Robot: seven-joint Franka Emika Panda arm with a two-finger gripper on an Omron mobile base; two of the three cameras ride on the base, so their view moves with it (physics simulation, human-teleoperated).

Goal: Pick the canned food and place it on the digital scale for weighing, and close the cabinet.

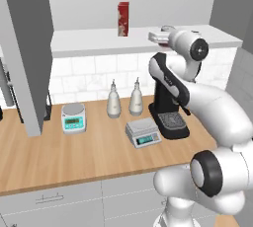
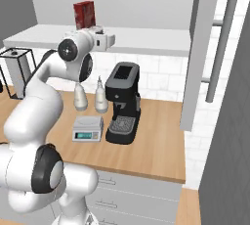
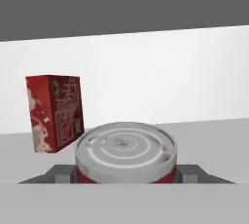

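The canned food [image 3: 125, 147], a small dark red can with a silvery ringed lid, stands on the open cabinet's white shelf [image 1: 99, 41]. My gripper [image 3: 125, 173] is shut on it, with a grey finger pad [image 3: 59, 172] pressed against each side of the can. From the base, the gripper [image 1: 159, 36] reaches onto the shelf at its right part, also seen at gripper [image 2: 105, 39]. The digital scale [image 1: 143, 132] with its square platform and teal display sits on the wooden counter below, next to the coffee machine, and appears again as scale [image 2: 88, 128]. The cabinet door [image 1: 27, 48] hangs open.
A taller red carton [image 3: 54, 113] stands on the shelf behind and left of the can, carton [image 1: 123, 18]. On the counter are a black coffee machine [image 1: 168, 107], two white bottles [image 1: 114, 100], and a round-platform scale [image 1: 74, 117]. The other open door [image 2: 200, 48] carries a long bar handle [image 2: 222, 48].
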